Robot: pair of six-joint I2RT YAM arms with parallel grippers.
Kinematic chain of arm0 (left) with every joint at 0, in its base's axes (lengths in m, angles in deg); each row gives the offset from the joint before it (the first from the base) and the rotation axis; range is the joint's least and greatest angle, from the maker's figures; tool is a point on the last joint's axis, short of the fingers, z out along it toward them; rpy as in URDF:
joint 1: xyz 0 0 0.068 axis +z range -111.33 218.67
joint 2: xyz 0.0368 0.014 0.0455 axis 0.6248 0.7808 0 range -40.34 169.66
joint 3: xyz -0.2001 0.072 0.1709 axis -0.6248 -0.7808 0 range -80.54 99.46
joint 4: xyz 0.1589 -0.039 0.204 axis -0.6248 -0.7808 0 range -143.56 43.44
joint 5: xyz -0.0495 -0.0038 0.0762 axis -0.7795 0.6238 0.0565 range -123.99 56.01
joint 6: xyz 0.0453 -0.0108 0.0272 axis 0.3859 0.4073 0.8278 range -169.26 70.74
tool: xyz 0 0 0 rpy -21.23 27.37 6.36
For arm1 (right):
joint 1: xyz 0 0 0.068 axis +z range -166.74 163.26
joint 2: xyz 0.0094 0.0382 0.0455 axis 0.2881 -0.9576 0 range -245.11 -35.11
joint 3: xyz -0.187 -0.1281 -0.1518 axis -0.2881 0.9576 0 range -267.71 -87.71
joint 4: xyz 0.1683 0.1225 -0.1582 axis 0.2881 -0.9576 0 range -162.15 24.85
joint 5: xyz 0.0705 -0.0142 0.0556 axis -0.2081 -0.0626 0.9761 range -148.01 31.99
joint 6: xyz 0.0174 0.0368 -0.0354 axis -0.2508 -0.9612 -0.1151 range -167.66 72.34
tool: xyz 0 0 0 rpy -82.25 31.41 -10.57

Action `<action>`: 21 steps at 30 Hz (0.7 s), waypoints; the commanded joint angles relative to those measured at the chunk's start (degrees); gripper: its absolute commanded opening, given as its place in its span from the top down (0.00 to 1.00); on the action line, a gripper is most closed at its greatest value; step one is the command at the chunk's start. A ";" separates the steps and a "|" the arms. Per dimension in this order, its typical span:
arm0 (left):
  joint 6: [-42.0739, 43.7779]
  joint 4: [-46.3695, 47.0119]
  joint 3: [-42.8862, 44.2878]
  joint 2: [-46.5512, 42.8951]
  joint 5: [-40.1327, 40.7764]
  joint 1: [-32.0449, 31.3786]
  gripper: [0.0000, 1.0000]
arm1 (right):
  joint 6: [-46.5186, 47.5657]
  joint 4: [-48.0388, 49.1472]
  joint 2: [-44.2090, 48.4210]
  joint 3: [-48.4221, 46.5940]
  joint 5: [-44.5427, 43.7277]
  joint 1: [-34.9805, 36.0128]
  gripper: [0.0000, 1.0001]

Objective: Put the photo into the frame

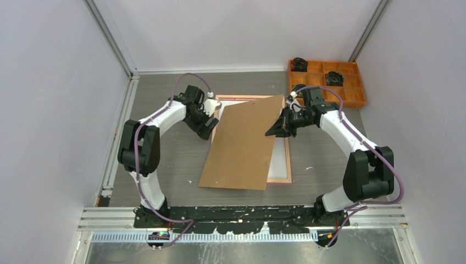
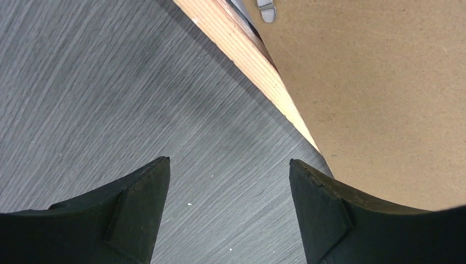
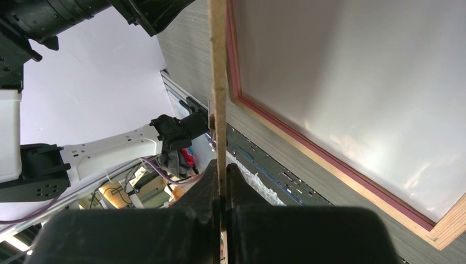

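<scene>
jaws of the right gripper [image 3: 221, 171] pinch tight on the thin far-right edge of a plain brown backing board [image 1: 242, 143], holding that side up so the board slants crookedly over the frame [image 1: 288, 162]. the frame lies flat mid-table with its tan wood side up. only its right rail, near right corner, far edge and the far part of its left rail show past the board. a pale, glossy sheet [image 3: 351, 82] fills its opening inside a pink inner lip; whether this is the photo cannot be told. across the board, the left gripper [image 2: 228, 161] hangs with its jaws spread wide and nothing between them, above the grey wood-grain table [image 1: 170, 154], just beside the frame's left rail and the board's left edge. an orange compartment tray [image 1: 354, 91] sits at the far right corner, just behind the right arm.
</scene>
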 commanded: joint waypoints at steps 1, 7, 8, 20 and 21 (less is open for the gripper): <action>-1.34 2.23 1.84 1.50 0.45 -0.26 0.20 | -1.56 2.93 -0.14 0.51 0.04 0.59 0.99; -1.34 3.15 2.21 2.22 3.34 -0.18 0.21 | -2.22 4.05 -1.70 0.33 -0.15 3.03 0.99; -1.32 3.22 2.31 2.22 3.88 -0.18 0.21 | -2.35 4.32 -1.96 0.33 -0.15 3.46 0.99; -1.34 3.67 2.99 0.04 6.35 5.38 0.23 | -7.43 9.55 -6.77 -1.17 -0.16 8.28 0.99; -1.41 3.61 2.99 -0.31 5.87 6.25 0.23 | -8.18 10.58 -7.01 -1.10 0.24 8.47 0.99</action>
